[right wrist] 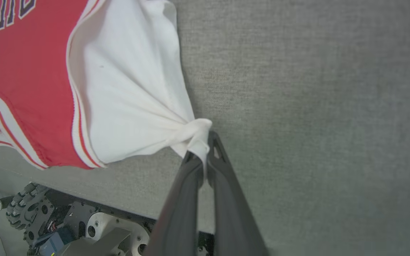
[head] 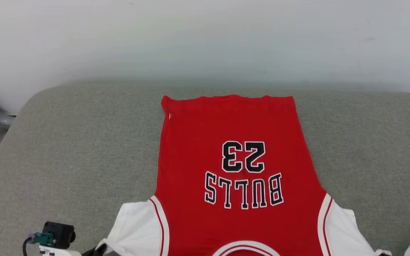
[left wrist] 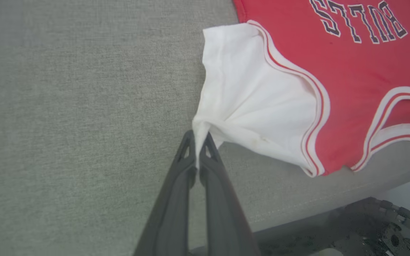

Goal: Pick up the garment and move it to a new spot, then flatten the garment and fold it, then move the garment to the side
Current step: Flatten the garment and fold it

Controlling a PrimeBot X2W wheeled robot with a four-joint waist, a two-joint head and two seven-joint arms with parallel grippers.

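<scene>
Clenched on bunched white cloth at both pairs of jaws: left gripper (left wrist: 198,142) pinching the tip of one white sleeve (left wrist: 247,103), right gripper (right wrist: 205,142) pinching the tip of the other sleeve (right wrist: 130,89). Beyond the tips, fanned folds running into the red BULLS 23 jersey (head: 237,142), spread print-up between the two grips on the grey cushion (head: 66,142), collar (head: 246,247) nearest. Likely risk: thin pinches slipping under uneven pull, or the collar end dragging off the near edge and rumpling the body.

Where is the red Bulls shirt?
In the head view the garment lies spread on the grey cushion, right of centre, its white sleeves pinched by the left claw and right claw.
</scene>
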